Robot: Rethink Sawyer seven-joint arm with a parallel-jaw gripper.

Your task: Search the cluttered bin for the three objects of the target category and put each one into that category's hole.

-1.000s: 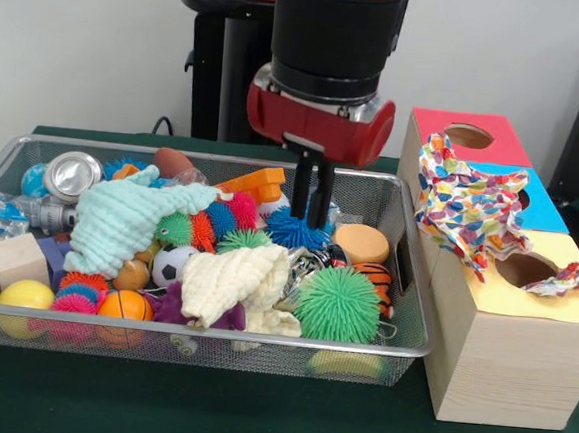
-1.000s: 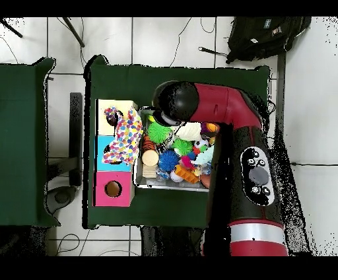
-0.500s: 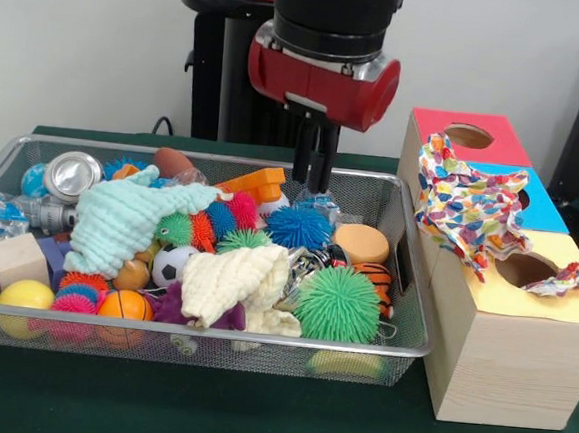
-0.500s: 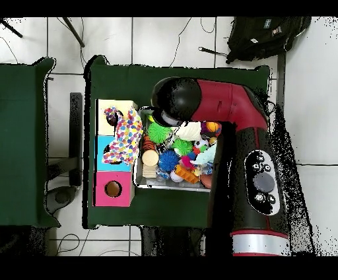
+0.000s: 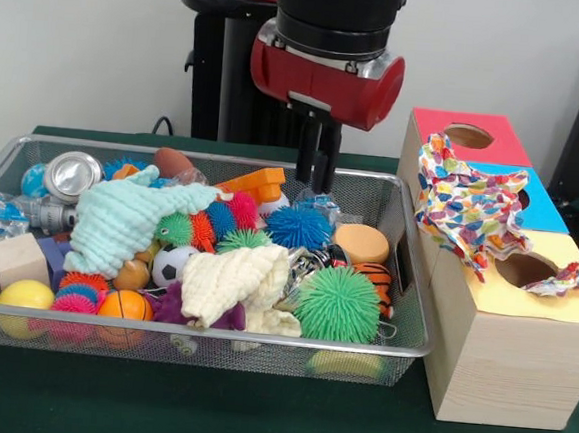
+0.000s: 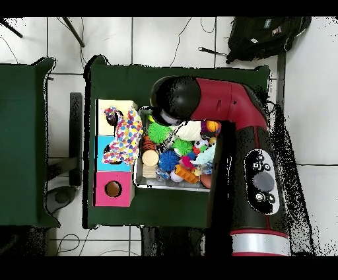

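Dark green cloth-covered table (image 5: 254,414), white wall behind, pale tiled floor around it in the overhead view. We see the black gripper (image 5: 314,184) hanging from the red and black arm (image 5: 328,49), raised above the near side of the silver wire-mesh bin (image 5: 402,316); its two fingers sit close together with nothing between them, tips clear of the clutter.

Beyond the tips we note a blue spiky rubber ball (image 5: 299,227), with an orange plastic block (image 5: 257,184) just to its left. Nearer the camera lie a cream knitted cloth (image 5: 232,282) and a large green spiky rubber ball (image 5: 338,303), side by side. A tan round disc (image 5: 362,243) rests by the bin's right wall. To the left, a mint green knitted cloth (image 5: 123,224) is draped over other toys; a silver can (image 5: 72,174) lies in the far left corner, and a yellow ball (image 5: 24,296) and an orange ball (image 5: 125,306) sit against the front wall.

Right of the bin stands a wooden box with red, blue and yellow top panels (image 5: 503,374), each with a round hole. A multicoloured patterned cloth (image 5: 466,205) is draped over its top, and a second scrap of it (image 5: 562,281) lies at the yellow panel's edge.
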